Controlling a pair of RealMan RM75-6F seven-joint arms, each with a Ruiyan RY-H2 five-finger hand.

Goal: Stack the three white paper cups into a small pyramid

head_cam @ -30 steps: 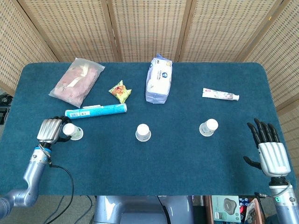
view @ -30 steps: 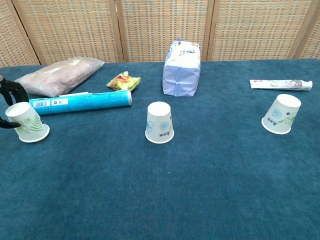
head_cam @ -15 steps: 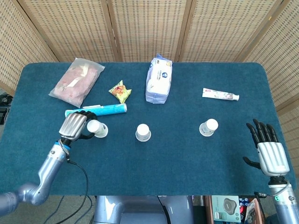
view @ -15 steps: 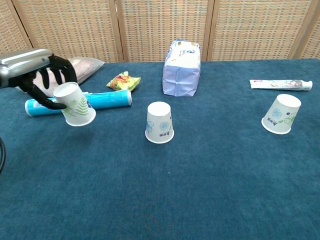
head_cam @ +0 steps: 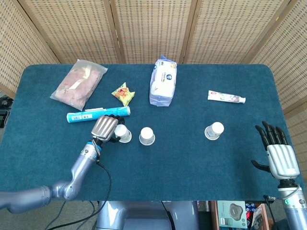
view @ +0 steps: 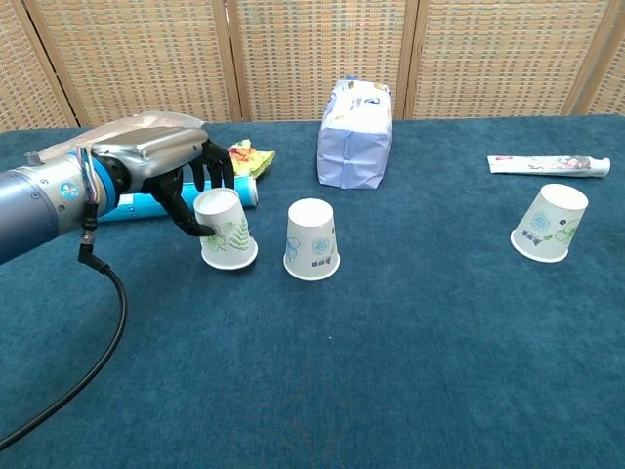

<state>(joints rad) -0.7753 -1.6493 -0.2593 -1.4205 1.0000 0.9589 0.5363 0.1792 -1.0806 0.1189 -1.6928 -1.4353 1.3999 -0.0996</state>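
Observation:
Three white paper cups stand upside down on the blue table. My left hand (head_cam: pixel 105 127) (view: pixel 166 176) grips the left cup (head_cam: pixel 123 133) (view: pixel 226 230), which has a green leaf print and sits just left of the middle cup (head_cam: pixel 147 136) (view: pixel 312 239). A small gap separates those two cups. The third cup (head_cam: pixel 214 130) (view: pixel 550 224) stands alone at the right, slightly tilted. My right hand (head_cam: pixel 277 151) hovers open near the table's right front corner, fingers spread, holding nothing; only the head view shows it.
A blue tube (head_cam: pixel 98 114) (view: pixel 137 204) lies just behind my left hand. Further back are a pink bag (head_cam: pixel 79 83), a small snack packet (head_cam: pixel 123 93) (view: pixel 237 157), a white tissue pack (head_cam: pixel 163 82) (view: pixel 354 135) and a toothpaste tube (head_cam: pixel 226 97) (view: pixel 549 165).
My left hand has carried the leaf-print cup from the table's left side rightwards, and it now sits beside the middle cup. My right hand has stayed essentially where it was.

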